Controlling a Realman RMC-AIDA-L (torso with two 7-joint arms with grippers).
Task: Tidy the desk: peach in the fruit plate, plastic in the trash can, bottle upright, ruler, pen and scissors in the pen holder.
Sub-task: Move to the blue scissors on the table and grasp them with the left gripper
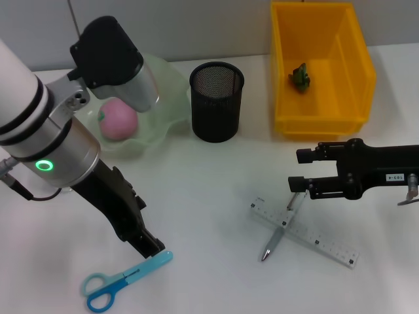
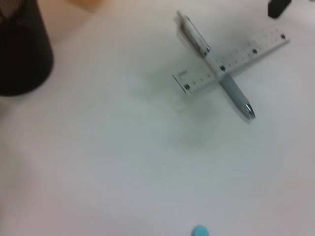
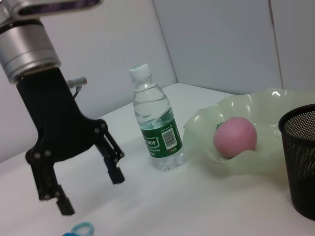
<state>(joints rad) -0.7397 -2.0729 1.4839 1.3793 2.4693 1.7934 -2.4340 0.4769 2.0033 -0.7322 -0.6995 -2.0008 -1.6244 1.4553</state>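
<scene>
The blue scissors [image 1: 124,281] lie flat near the table's front edge. My left gripper [image 1: 152,247] hangs open just above their blade end, with nothing between its fingers [image 3: 116,175]. The silver pen [image 1: 278,232] lies crossed under the clear ruler [image 1: 306,233]. My right gripper [image 1: 294,170] hovers open over the pen's far end. The pink peach [image 1: 118,120] rests in the green fruit plate [image 1: 169,85]. Green crumpled plastic [image 1: 300,76] lies in the yellow trash can [image 1: 357,62]. The water bottle [image 3: 157,129] stands upright beside the plate. The black mesh pen holder [image 1: 217,101] holds nothing I can see.
My left arm's thick body [image 1: 52,140] covers the table's left side in the head view and hides the bottle there. The pen holder stands between the plate and the yellow bin, toward the back.
</scene>
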